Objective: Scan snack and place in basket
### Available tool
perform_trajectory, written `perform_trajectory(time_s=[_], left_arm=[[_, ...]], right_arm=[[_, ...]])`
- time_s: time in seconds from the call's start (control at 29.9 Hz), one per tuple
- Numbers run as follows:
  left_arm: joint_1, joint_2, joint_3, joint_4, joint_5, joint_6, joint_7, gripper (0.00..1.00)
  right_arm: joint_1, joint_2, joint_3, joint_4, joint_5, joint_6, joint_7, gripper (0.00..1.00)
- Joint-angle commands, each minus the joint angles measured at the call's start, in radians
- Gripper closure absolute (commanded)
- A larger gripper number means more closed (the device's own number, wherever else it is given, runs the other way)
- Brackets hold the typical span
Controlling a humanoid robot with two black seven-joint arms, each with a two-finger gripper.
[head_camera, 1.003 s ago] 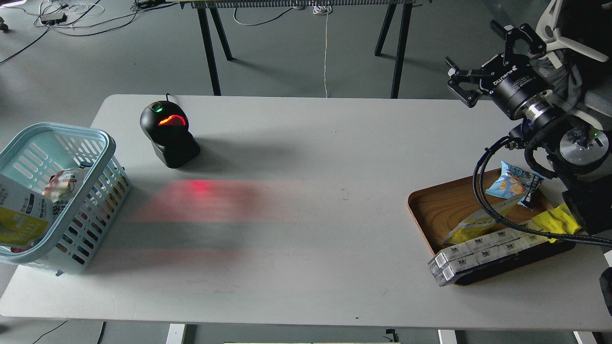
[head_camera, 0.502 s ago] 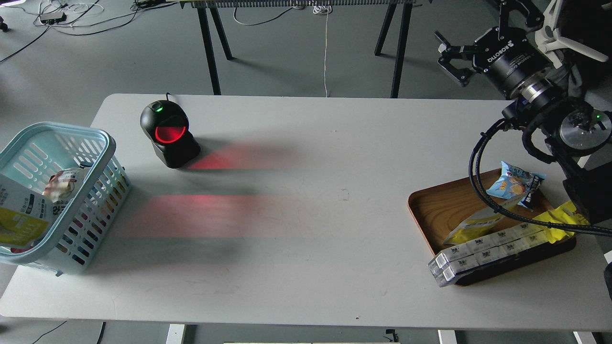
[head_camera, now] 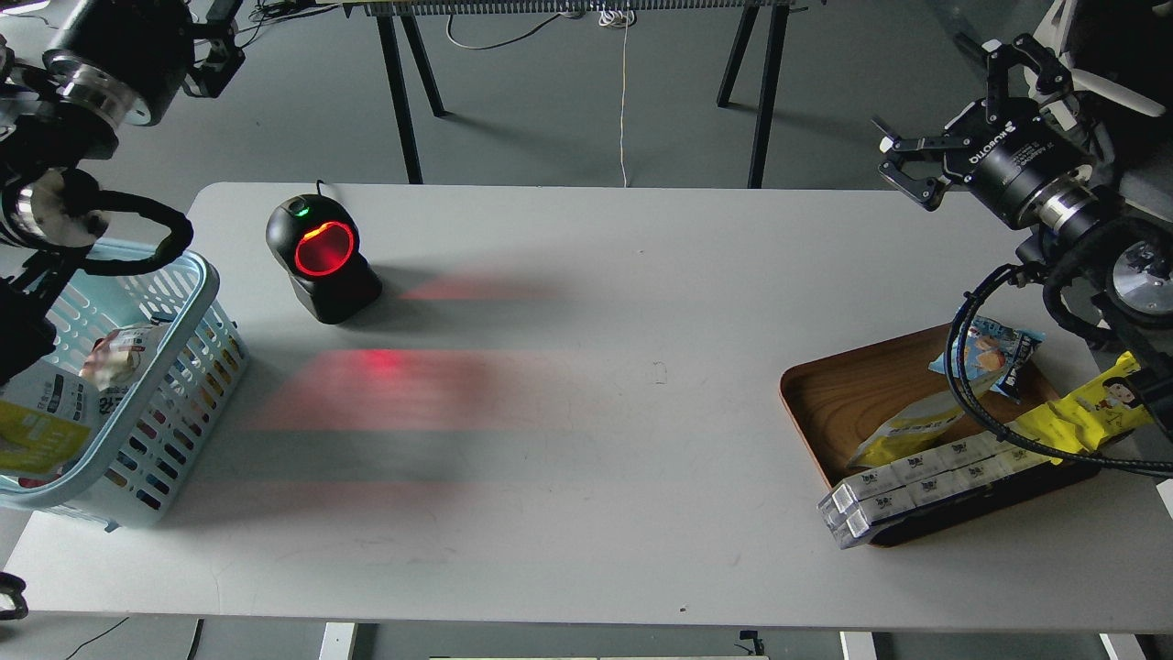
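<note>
The snack [head_camera: 38, 417], a flat pouch with a white top and a yellow lower half, lies inside the light blue basket [head_camera: 174, 394] at the table's left end, beside another wrapped item. My left arm comes in at the upper left above the basket. Its gripper [head_camera: 216, 57] is dark and partly cut off, well above and behind the basket. My right gripper [head_camera: 942, 112] is open and empty, raised above the table's far right corner, behind the wooden tray.
A black scanner [head_camera: 323, 257] with a glowing red window stands at the back left and casts red light on the table. The brown tray [head_camera: 838, 403] at the right holds a similar yellow-white pouch [head_camera: 903, 429], a small blue packet [head_camera: 985, 353], a long yellow wrapper [head_camera: 1090, 412] and white boxes [head_camera: 926, 481].
My left arm has come into view at the upper left. My right gripper rose, then came back down and to the right. The pouch lies where it was in the basket.
</note>
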Motion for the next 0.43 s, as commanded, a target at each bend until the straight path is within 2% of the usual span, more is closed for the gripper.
perform_trajectory(time_s=[0.0, 0.4], left_arm=[[0.010, -0.061, -0.004, 0.023, -0.072, 0.003, 0.012, 0.01], [0.017, -0.131, -0.041, 0.051, -0.094, -0.008, 0.009, 0.00]], right_arm=[[-0.021, -0.006, 0.000, 0.000, 0.000, -0.003, 0.002, 0.01], [-0.040, 0.002, 0.019, 0.003, 0.000, 0.000, 0.009, 0.01]])
